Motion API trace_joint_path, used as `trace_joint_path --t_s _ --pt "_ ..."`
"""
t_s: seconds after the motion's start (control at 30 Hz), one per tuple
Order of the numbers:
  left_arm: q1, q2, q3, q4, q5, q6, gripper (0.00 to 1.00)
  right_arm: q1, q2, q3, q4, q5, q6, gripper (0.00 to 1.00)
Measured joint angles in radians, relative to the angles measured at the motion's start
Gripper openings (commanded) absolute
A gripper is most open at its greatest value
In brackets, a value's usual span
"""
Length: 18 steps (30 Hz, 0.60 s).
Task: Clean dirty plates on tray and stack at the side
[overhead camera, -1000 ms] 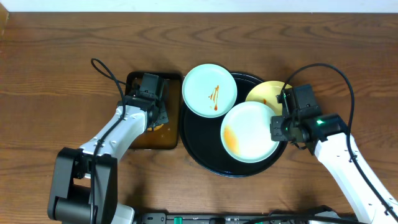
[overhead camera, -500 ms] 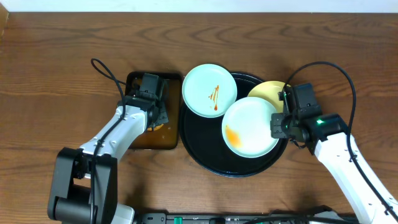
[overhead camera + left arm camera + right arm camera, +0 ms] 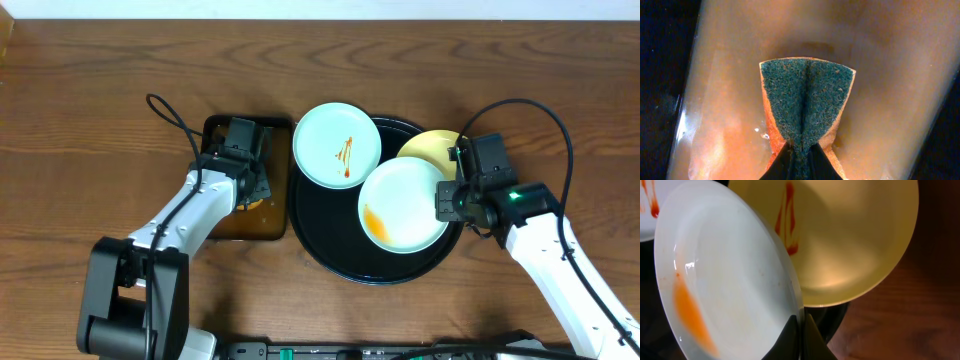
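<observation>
The black round tray (image 3: 330,245) lies mid-table. My right gripper (image 3: 449,203) (image 3: 801,322) is shut on the rim of a pale blue plate (image 3: 402,207) (image 3: 725,275) with an orange smear, holding it tilted above the tray. A pale yellow plate (image 3: 428,148) (image 3: 850,235) with a red streak sits at the tray's far right rim, partly under the held plate. Another pale blue plate (image 3: 336,145) with a sauce squiggle rests on the tray's far left rim. My left gripper (image 3: 250,190) (image 3: 800,152) is shut on a green-and-orange sponge (image 3: 807,97) inside the brown tray (image 3: 230,225).
The brown rectangular tray holds a film of orange-brown liquid (image 3: 725,145). Bare wood tabletop (image 3: 90,110) spreads to the left, far side and right (image 3: 590,110). A black cable (image 3: 170,115) loops above the left arm, another (image 3: 540,115) above the right.
The held blue plate has risen and shifted slightly toward the far right, tilting more and covering more of the yellow plate. The left arm has not moved.
</observation>
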State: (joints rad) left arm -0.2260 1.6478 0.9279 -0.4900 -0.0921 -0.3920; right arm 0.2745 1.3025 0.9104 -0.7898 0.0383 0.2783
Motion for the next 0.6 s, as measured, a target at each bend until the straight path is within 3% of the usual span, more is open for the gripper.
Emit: trace_joint_path --t_s 0.37,0.6 --pt "0.0 0.0 0.0 0.0 0.0 0.0 0.08 0.006 0.0 0.0 -0.018 0.049 -0.038 0.01" --pt "0.0 0.0 0.0 0.0 0.0 0.0 0.08 0.125 -0.039 0.0 0.035 0.217 -0.058 0.01"
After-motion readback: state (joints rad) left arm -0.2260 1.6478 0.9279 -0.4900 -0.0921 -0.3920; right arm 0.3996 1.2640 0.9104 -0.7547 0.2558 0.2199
